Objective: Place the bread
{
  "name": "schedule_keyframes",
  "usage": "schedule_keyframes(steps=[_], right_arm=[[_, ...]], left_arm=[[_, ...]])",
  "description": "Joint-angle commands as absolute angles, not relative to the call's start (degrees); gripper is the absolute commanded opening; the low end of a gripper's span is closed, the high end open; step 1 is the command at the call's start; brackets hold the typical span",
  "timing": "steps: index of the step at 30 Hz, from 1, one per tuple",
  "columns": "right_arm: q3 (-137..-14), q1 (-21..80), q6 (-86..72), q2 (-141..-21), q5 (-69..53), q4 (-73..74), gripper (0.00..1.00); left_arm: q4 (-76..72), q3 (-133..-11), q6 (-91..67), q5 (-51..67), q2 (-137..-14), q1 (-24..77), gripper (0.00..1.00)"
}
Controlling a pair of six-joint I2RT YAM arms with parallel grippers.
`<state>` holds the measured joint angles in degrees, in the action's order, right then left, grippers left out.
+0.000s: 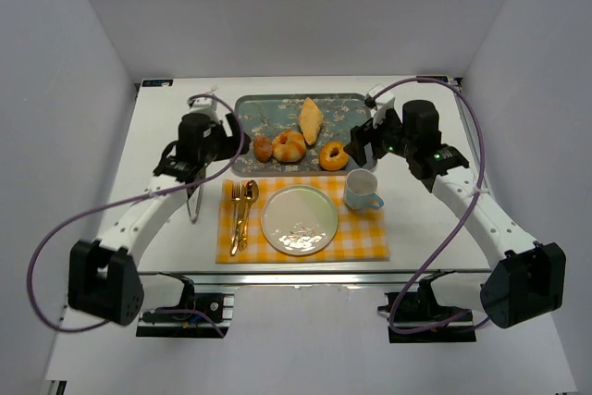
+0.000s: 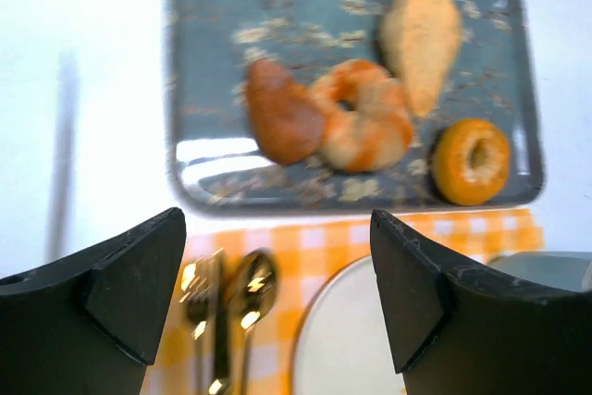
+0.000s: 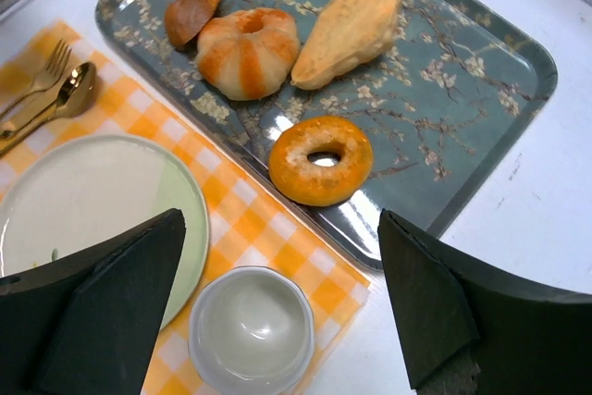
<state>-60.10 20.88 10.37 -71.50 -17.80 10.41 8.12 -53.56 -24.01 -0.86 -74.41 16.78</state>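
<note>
Wide and empty at left tool (image 2: 277, 247) and right tool (image 3: 282, 238) alike — easy to clip the knotted bun (image 2: 365, 127) crowding the bread (image 2: 282, 117) on closing.

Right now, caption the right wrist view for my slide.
Open right tool near cup and plate; bread, bun, donut and pastry lie on the tray.

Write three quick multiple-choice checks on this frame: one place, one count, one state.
1. The bread lies: A on the plate; B on the tray; C in the cup.
2. Pastries on the tray: A two; B three; C four.
3. The left hand and right hand are: A both open, empty; B both shut; C each holding a pastry.
Answers: B, it sits beside the knotted bun there; C, bread, bun, donut, long pastry; A, both stand wide, nothing gripped.
</note>
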Motion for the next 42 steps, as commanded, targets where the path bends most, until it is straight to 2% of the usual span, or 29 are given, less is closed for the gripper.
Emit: schedule_keyframes(steps=[1, 4, 9, 10, 11, 12, 15, 17, 21, 30, 42], right_arm=[[-59.0, 20.0, 17.7, -70.0, -25.2, 11.9, 0.89], [-58.3, 19.2, 31.4, -69.1, -36.0, 17.0, 0.87], [-58.7, 19.2, 37.1, -70.2, -45.2, 20.4, 0.3], [-59.1, 19.2, 37.4, -70.6, -45.8, 20.8, 0.28], [-59.7, 19.2, 37.8, -71.0, -46.2, 21.8, 0.31], [-59.9, 19.2, 38.1, -71.8, -47.1, 22.4, 0.39], [-60.2, 19.2, 38.3, -72.2, -47.6, 23.3, 0.78], [-59.7, 19.2, 38.1, -72.2, -47.3, 23.3, 0.86], [-58.0, 19.2, 37.4, -71.5, -46.7, 23.1, 0.88], [-57.2, 18.8, 35.9, -71.4, -45.9, 21.0, 0.88], [-57.2, 18.1, 35.1, -71.7, -46.0, 20.7, 0.88]], left_arm=[[21.2, -50.8, -23.3, -5.7, -67.7, 13.1, 0.89], [27.4, -48.5, -23.6, -7.4, -62.2, 10.0, 0.87], [35.0, -48.5, -22.5, -10.0, -60.8, 7.7, 0.78], [35.5, -48.8, -21.9, -10.0, -61.5, 7.6, 0.77], [36.1, -49.1, -20.9, -10.1, -62.4, 7.6, 0.76], [37.3, -49.5, -20.5, -10.4, -64.4, 7.6, 0.77], [38.7, -50.4, -18.7, -11.0, -67.8, 7.6, 0.82], [38.9, -51.2, -17.3, -11.9, -70.6, 7.6, 0.85], [38.0, -52.1, -15.0, -14.2, -74.1, 7.6, 0.89], [33.6, -53.1, -12.0, -17.0, -83.9, 6.2, 0.91], [25.6, -53.1, -8.5, -10.6, -92.2, 1.1, 0.87]])
